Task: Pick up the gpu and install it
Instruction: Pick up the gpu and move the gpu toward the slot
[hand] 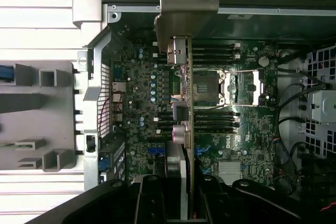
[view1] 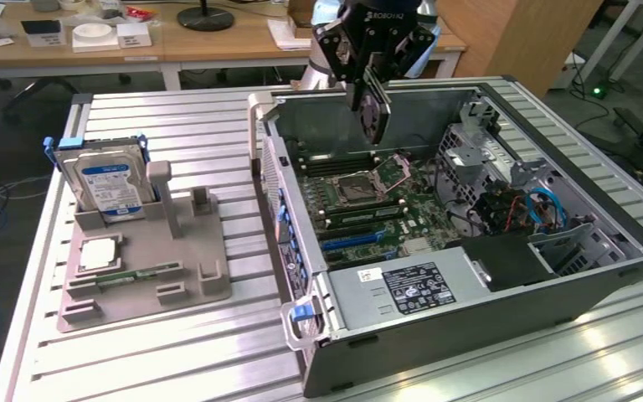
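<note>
The gpu (view1: 373, 113) is a thin dark card that hangs edge-down from my gripper (view1: 368, 82), above the open computer case (view1: 589, 276). The gripper is shut on the card's upper edge. It hovers over the motherboard (view1: 383, 213), clear of it, near the CPU socket (view1: 357, 182). In the wrist view the gpu (hand: 186, 129) shows edge-on between my two black fingers (hand: 151, 200), with its silvery metal bracket (hand: 185, 3) at the far end, near the case's rear wall. The motherboard (hand: 147, 103) lies beneath it.
A grey holder tray (view1: 177, 285) on the slatted table at the exterior view's left carries a silver hard drive (view1: 104, 184), a CPU chip (view1: 96, 255) and a green memory stick (view1: 137, 275). Inside the case are a power supply (view1: 405, 289), cables (view1: 522, 209) and a drive cage (view1: 478, 138).
</note>
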Motion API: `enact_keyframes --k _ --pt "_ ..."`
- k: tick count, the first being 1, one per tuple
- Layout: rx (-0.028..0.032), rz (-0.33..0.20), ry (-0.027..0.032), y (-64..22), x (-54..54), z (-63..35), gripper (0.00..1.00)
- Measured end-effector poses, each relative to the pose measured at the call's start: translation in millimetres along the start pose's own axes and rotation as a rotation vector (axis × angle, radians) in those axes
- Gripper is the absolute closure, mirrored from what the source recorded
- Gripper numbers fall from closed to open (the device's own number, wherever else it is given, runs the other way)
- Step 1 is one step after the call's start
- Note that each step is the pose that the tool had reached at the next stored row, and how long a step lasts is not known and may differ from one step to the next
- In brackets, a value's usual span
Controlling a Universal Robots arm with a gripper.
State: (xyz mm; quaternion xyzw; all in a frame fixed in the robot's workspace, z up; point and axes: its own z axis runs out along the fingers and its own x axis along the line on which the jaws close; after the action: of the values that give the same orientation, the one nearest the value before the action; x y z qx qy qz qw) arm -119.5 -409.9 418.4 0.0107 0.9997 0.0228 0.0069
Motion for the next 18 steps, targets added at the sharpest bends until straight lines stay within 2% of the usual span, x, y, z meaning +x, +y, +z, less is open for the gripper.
enact_keyframes --k 18 --pt "-0.0001 0.000 0.0000 0.3 -13.8 0.2 0.72"
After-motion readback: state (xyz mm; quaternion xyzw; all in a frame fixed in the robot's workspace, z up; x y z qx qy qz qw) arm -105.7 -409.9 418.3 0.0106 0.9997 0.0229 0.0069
